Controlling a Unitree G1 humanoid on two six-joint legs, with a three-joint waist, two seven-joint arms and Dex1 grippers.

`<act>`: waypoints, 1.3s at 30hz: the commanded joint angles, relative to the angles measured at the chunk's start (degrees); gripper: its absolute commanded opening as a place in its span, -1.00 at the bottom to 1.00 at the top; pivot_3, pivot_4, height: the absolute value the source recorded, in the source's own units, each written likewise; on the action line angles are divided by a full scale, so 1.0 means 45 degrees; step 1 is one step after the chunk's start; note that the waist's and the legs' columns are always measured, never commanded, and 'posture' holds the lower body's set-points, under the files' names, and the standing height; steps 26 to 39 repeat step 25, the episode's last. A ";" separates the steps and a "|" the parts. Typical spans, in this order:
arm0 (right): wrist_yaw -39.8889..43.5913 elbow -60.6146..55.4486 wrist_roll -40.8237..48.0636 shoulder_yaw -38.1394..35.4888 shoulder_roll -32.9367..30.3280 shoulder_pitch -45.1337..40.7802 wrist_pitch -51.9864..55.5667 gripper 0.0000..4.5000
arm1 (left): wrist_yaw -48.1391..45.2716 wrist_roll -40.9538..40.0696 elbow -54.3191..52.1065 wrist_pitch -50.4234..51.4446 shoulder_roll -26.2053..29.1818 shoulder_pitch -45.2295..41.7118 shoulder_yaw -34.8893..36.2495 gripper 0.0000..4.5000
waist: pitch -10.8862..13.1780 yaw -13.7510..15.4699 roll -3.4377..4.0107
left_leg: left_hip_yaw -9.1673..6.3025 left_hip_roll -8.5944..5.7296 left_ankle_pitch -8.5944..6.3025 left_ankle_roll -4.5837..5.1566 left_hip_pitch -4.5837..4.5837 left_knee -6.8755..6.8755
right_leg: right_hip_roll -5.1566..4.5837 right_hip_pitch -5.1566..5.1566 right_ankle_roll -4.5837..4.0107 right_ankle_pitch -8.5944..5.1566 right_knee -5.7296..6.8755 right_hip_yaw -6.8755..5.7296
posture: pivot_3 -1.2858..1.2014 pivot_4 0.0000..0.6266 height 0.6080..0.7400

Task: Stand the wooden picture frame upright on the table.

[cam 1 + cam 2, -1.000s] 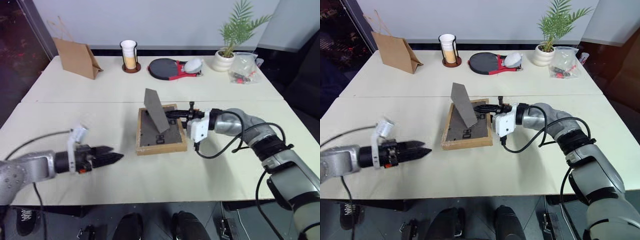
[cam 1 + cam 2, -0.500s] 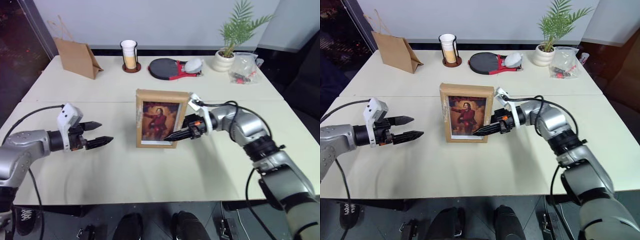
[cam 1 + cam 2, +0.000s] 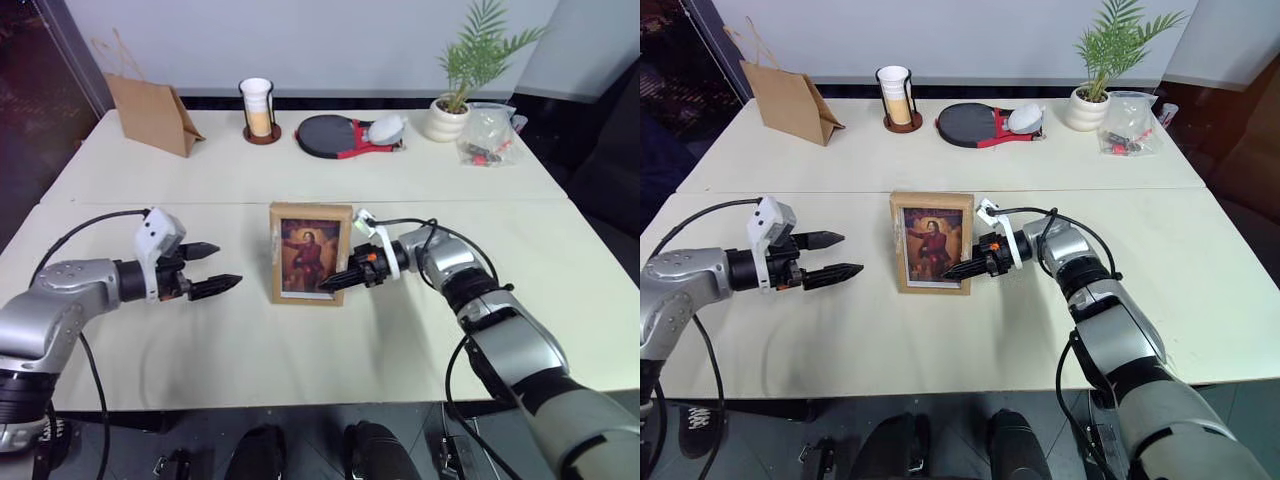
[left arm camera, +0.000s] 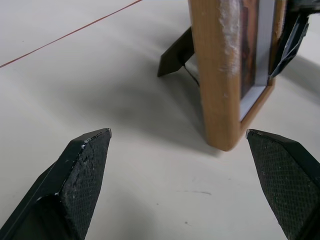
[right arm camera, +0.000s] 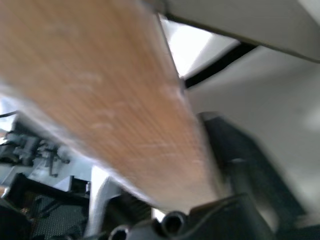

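Note:
The wooden picture frame stands upright near the middle of the table, its portrait of a figure in red facing me. In the left wrist view its light-wood edge rests on the tabletop and the fold-out stand props it from behind. My right gripper is at the frame's lower right edge, right against it. My left gripper hovers open a short way to the frame's left, pointing at it with nothing between its fingers.
Along the far edge are a brown paper bag, a cup in a holder, a paddle, a potted plant and a plastic bag. A seam crosses the table behind the frame.
The frame went from lying face down to upright, then came down onto the table with my right gripper. My left gripper rolled and edged toward the frame.

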 commanded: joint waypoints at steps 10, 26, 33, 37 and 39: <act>-0.0950 -0.6793 -0.0489 -0.2211 -0.3954 0.2730 0.1446 0.97 | -0.0211 -0.0524 -0.1331 0.0629 -0.0244 0.0094 0.0737 1.00 | 0.0001 0.0165 0.0001 | -0.0019 -0.0016 -0.0003 0.0005 -0.0025 -0.0004 | -0.0028 0.0000 0.0001 -0.0001 -0.0022 -0.0014 | 0.03 -0.52 1.00; -0.4114 -1.7399 0.2266 -0.6347 -0.7579 0.6836 0.5643 0.97 | -0.0116 -0.0555 -0.2263 0.0994 -0.0035 0.0557 0.1451 1.00 | 0.0004 0.0044 0.0013 | 0.0003 0.0031 -0.0012 0.0019 0.0101 -0.0005 | 0.0064 0.0086 -0.0010 -0.0007 -0.0008 0.0058 | 0.03 -0.52 1.00; -0.4114 -1.7399 0.2266 -0.6347 -0.7579 0.6836 0.5643 0.97 | -0.0116 -0.0555 -0.2263 0.0994 -0.0035 0.0557 0.1451 1.00 | 0.0004 0.0044 0.0013 | 0.0003 0.0031 -0.0012 0.0019 0.0101 -0.0005 | 0.0064 0.0086 -0.0010 -0.0007 -0.0008 0.0058 | 0.03 -0.52 1.00; -0.4114 -1.7399 0.2266 -0.6347 -0.7579 0.6836 0.5643 0.97 | -0.0116 -0.0555 -0.2263 0.0994 -0.0035 0.0557 0.1451 1.00 | 0.0004 0.0044 0.0013 | 0.0003 0.0031 -0.0012 0.0019 0.0101 -0.0005 | 0.0064 0.0086 -0.0010 -0.0007 -0.0008 0.0058 | 0.03 -0.52 1.00; -0.4114 -1.7399 0.2266 -0.6347 -0.7579 0.6836 0.5643 0.97 | -0.0116 -0.0555 -0.2263 0.0994 -0.0035 0.0557 0.1451 1.00 | 0.0004 0.0044 0.0013 | 0.0003 0.0031 -0.0012 0.0019 0.0101 -0.0005 | 0.0064 0.0086 -0.0010 -0.0007 -0.0008 0.0058 | 0.03 -0.52 1.00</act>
